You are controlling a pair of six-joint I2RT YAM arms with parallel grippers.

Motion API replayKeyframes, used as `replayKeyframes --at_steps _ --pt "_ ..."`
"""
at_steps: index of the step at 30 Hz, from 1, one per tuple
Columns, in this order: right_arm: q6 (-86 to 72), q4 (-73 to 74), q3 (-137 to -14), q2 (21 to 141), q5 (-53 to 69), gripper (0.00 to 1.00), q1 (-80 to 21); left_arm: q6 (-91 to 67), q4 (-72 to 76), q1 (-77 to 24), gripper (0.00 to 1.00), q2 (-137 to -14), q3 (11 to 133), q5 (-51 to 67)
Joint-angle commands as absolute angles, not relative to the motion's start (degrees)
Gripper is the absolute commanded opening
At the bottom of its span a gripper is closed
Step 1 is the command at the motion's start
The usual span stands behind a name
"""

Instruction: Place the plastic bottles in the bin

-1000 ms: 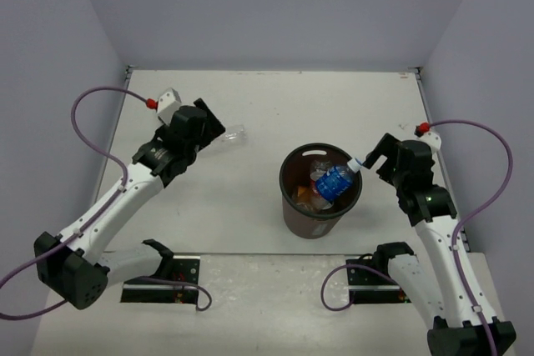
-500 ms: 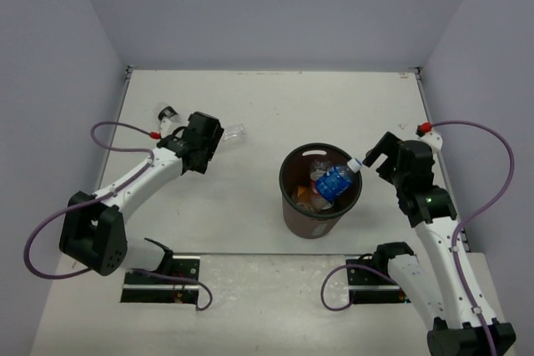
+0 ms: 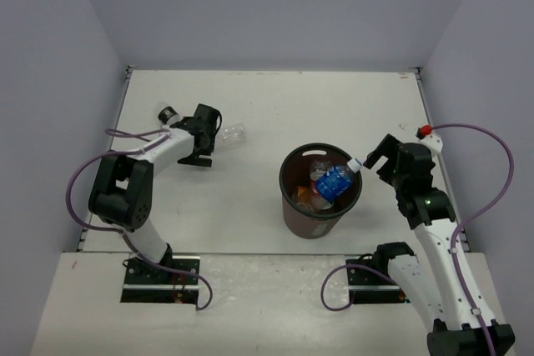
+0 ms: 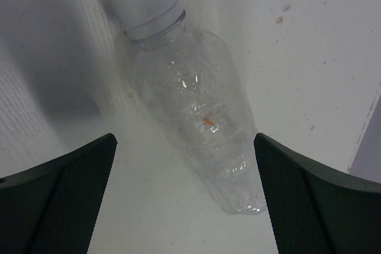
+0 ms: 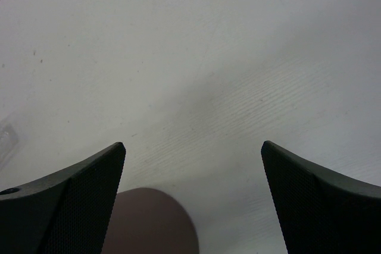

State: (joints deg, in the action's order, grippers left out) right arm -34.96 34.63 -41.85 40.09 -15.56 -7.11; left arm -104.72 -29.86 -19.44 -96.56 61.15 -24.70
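Note:
A clear plastic bottle [image 4: 196, 105] with a white and blue cap lies on its side on the table, also seen as the clear bottle [image 3: 233, 132] left of the bin. My left gripper [image 3: 212, 135] sits just left of it, open, and the left gripper [image 4: 184, 141] has the bottle's base between its two fingers without touching. The dark brown bin [image 3: 292, 206] holds several bottles, and a blue-labelled bottle [image 3: 334, 181] leans on its right rim. My right gripper [image 3: 375, 156] hangs open by that rim. The right gripper [image 5: 192, 145] is empty, with the bin's rim [image 5: 149, 221] below it.
The white table [image 3: 275, 106] is closed in by grey walls at the back and on both sides. Purple cables loop off both arms. The arm bases are bolted at the near edge.
The left arm has folded in and dropped lower, bringing its gripper down to the clear bottle. The bottle, the bin and the right arm have not moved.

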Motion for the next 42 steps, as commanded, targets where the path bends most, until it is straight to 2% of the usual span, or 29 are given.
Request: replayKeyframes --at_steps 1,8,19,23,26,30,34,38,42 --pt "-35.3 32.2 -42.1 41.7 -17.0 0.99 -7.0 -107.4 -27.5 -18.2 1.00 -98.2 63.0 -25.4" --pt "-35.2 31.9 -42.3 42.7 -17.8 0.99 -6.9 -107.3 -28.2 -15.8 0.99 -103.4 65.5 -23.4" --pt "-35.6 32.0 -41.1 39.9 -19.9 0.99 -7.0 -103.6 -31.6 -15.7 0.37 -107.2 69.3 -18.5" --pt "-35.8 32.0 -40.6 38.9 -19.9 0.99 -6.9 -102.7 -32.3 -15.8 0.28 -101.2 65.1 -19.3" --pt "-35.6 32.0 -40.8 39.2 -19.6 0.99 -7.0 -98.5 -28.7 -16.1 0.25 -92.6 61.1 -20.8" --pt "-35.3 32.0 -41.1 39.9 -18.5 0.99 -7.0 -78.6 -16.1 -16.5 0.24 -80.5 58.4 -20.0" --pt "-35.0 32.0 -41.0 39.3 -17.3 0.99 -7.0 -55.8 -0.3 -19.7 0.26 -72.2 59.7 -8.9" --pt "-34.3 30.4 -40.0 37.7 -15.7 0.99 -7.0 -31.5 2.7 -34.1 0.27 -72.0 70.8 -4.8" --pt "-33.8 30.2 -39.3 36.6 -15.0 0.99 -7.0 -19.0 4.3 -44.2 0.31 -71.4 75.6 -2.3"
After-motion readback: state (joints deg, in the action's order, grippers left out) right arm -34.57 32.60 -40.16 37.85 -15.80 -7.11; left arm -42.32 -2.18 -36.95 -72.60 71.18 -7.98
